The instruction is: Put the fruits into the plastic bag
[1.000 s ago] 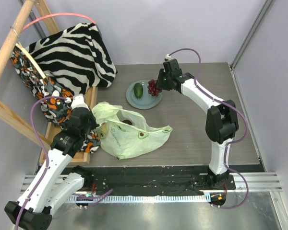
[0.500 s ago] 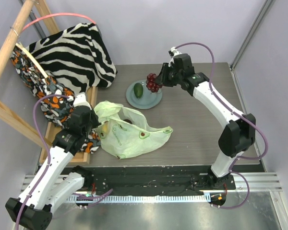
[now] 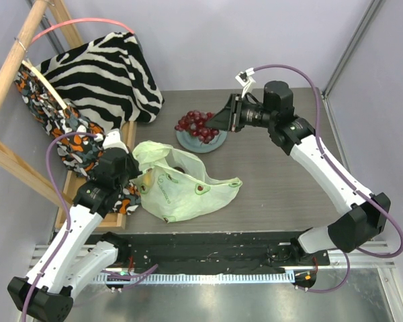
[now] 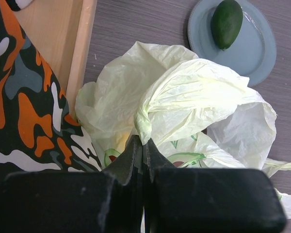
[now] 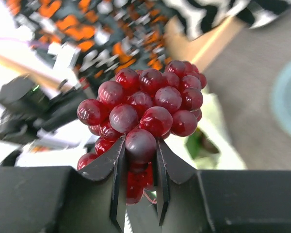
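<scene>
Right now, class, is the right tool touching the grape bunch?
Touching. The right wrist view shows the right tool holding the grape bunch, pinching its lower grapes with no gap between tool and grapes.

The grey wood-grain table carried a crumpled pale-green plastic bag toward its front left. A grey-blue round plate sat just behind the bag. A wooden frame lay along the table's left edge, beside the bag.

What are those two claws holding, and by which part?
The right gripper clamps the grapes at one end of the bunch; the left gripper pinches a fold of the bag.
</scene>
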Tool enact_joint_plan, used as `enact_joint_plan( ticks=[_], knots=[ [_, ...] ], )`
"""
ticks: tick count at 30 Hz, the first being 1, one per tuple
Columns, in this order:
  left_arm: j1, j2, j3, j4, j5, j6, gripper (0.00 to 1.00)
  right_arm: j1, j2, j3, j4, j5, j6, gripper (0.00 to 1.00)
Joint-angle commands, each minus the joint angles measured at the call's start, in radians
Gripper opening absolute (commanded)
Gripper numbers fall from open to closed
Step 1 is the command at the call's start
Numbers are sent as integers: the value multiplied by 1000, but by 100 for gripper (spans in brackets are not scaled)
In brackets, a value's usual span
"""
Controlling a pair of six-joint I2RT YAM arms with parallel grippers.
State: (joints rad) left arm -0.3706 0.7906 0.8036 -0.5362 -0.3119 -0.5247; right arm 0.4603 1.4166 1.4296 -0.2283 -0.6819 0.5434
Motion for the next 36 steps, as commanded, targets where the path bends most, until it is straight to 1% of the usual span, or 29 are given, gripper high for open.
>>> enact_joint_plan(
  ticks=[1, 4, 10, 17, 25, 32, 36],
  knots=[
    [6, -10, 25, 48, 10, -41, 0, 40, -13, -37, 101, -160, 72, 1],
    [6, -10, 25, 47, 13, -40, 0, 81, -1, -49, 83, -195, 64, 1],
    [6, -27, 25, 30, 4, -41, 0, 138, 41, -64, 60, -203, 43, 1],
    [6, -51, 19, 10, -12, -44, 0, 140, 97, -106, 73, -194, 13, 1],
    [7, -67, 17, 1, -23, -44, 0, 132, 197, -40, 138, -208, 26, 1],
    [6, -80, 17, -7, -38, -47, 0, 92, 220, -40, 155, -153, 15, 1],
    [7, -91, 14, -11, -41, -52, 0, 89, 228, -66, 147, -69, -17, 1]
  ],
)
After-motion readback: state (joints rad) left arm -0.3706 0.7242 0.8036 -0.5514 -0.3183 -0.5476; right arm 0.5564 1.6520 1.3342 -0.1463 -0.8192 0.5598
